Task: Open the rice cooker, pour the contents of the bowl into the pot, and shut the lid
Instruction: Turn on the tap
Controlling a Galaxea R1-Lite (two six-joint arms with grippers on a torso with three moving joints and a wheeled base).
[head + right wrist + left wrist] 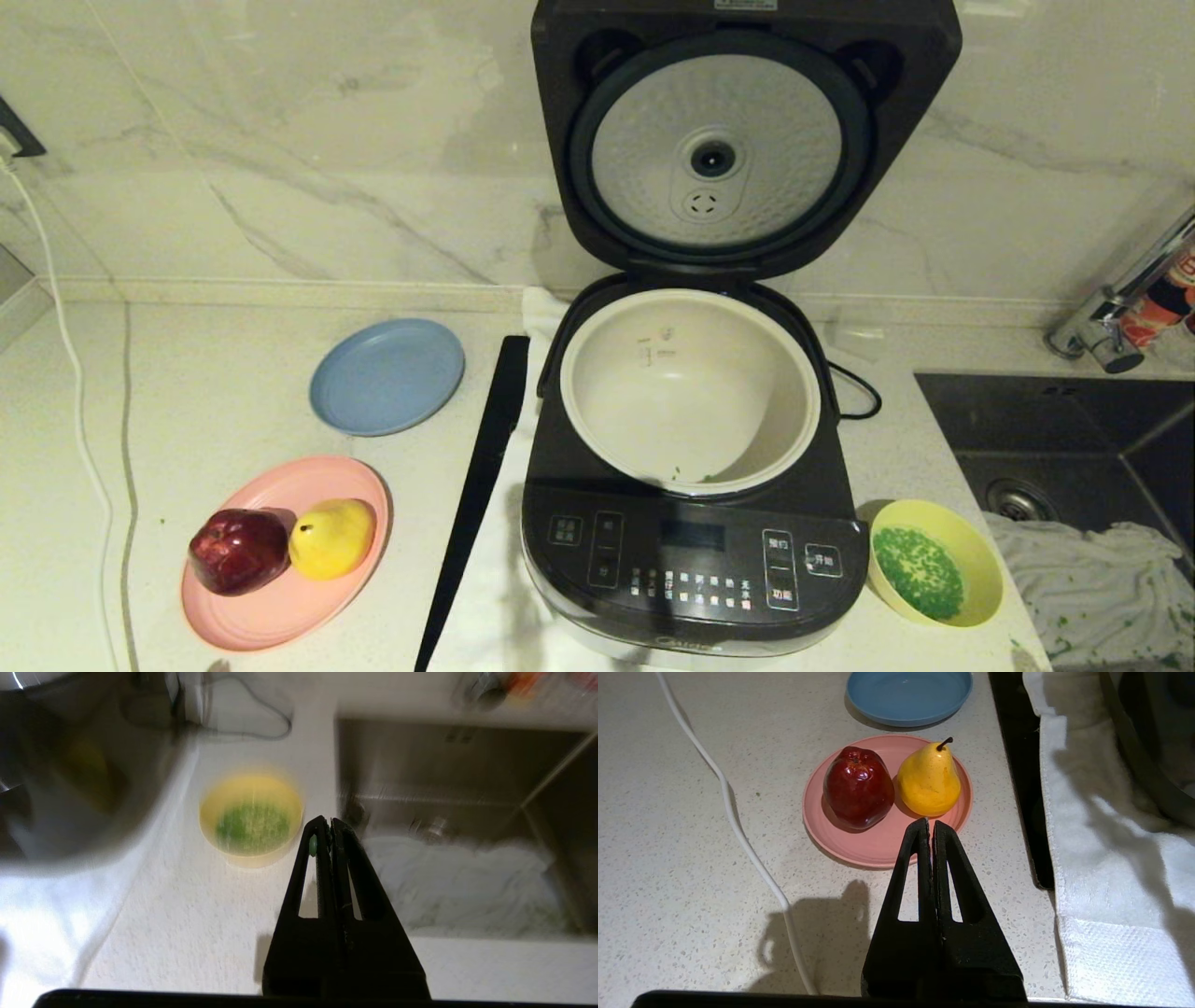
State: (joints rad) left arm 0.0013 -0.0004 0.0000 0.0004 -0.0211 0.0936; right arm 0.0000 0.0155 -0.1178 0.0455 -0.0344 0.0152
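At the far left of the counter [215, 392] a white cable [70, 373] runs down along the edge. The pink plate [280, 597] carries a red apple [238, 551] and a yellow pear [331, 538] touching side by side; the blue plate [386, 375] lies behind it, apart. The left gripper [930, 823] hangs above the counter just in front of the pink plate, its fingers [915, 868] pressed together on nothing, the pear just beyond their tips. A long black strip [476, 495] lies between the plates and the white towel [1101, 868] under the cooker.

The rice cooker [691, 551] stands in the middle with its lid [738, 131] raised upright, the dimpled silver underside facing forward. The cream-white pot [689, 387] sits in the body, with only a few green bits at its near wall.

Just right of the cooker's front corner the bowl [976, 551] stands upright on the counter, and the contents of the bowl [918, 571] lie heaped toward the side nearer the cooker. The right gripper [331, 822] hovers above the counter with its fingers [314, 868] closed and holding nothing; the bowl lies just ahead of the tips and toward the cooker, not touched. One green bit clings near a fingertip.

Further right is the sink [1074, 439], a crumpled white cloth [1092, 579] in it, and the tap [1116, 308] at the back
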